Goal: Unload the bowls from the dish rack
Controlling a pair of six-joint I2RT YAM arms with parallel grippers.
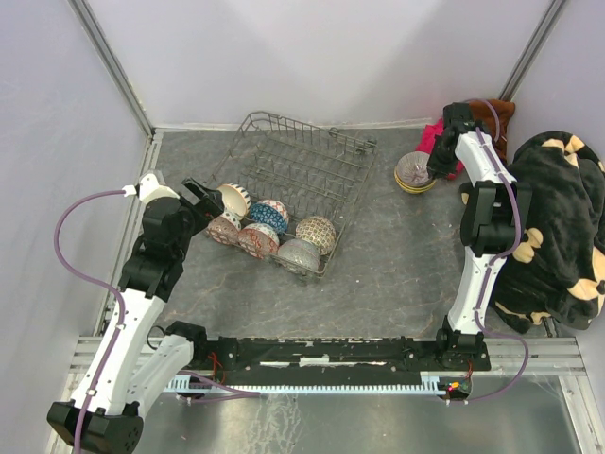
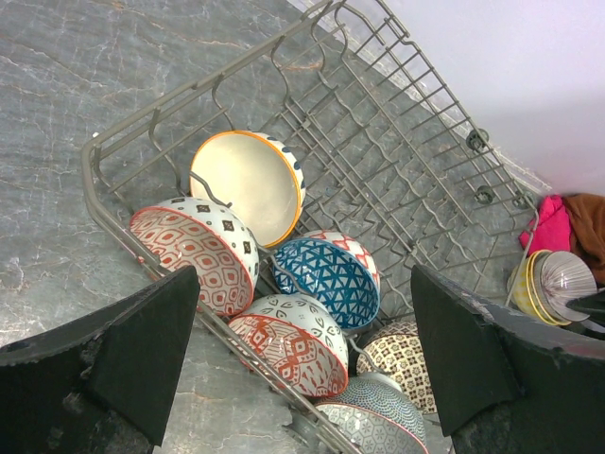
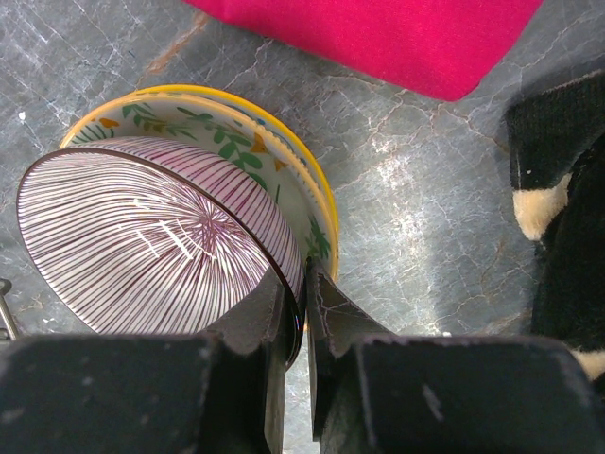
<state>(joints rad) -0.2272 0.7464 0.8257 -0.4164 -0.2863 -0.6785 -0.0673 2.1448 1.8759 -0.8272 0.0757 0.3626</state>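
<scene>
Six small ceramic bowls are counted in the large grey wire dish rack (image 1: pixel 312 156), all crowded at its near-left end. Among them are a cream bowl with an orange rim (image 2: pixel 248 184), a red-and-white lattice bowl (image 2: pixel 194 251) and a blue-patterned bowl (image 2: pixel 326 274), each propped on edge against the prongs.

- Off the rack, on the grey marbled table (image 1: pixel 378 274) to its right: a purple-striped bowl (image 3: pixel 142 246) lies tilted inside a yellow-rimmed leaf-pattern bowl (image 3: pixel 236 123). A second yellow rim seems to sit beneath, though the count is not certain from the wrist view.
- Right gripper (image 3: pixel 302 293): fingers pinched on the near rim of the purple-striped bowl, one inside and one outside the wall. The bowl appears to be resting in the stack, so the step in hand is judged to be the set-down of this bowl.
- Left gripper (image 1: pixel 203 200): fingers spread wide and nothing held, hovering just beside the rack's near-left corner, above the lattice bowl.

Next move, as judged: the rim is to be released and the right arm lifted straight clear, so the tilted bowl is not dragged off the stack. The left fingers would then need to straddle one upright rim; the bowls are packed close, so a neighbour could be nudged.
</scene>
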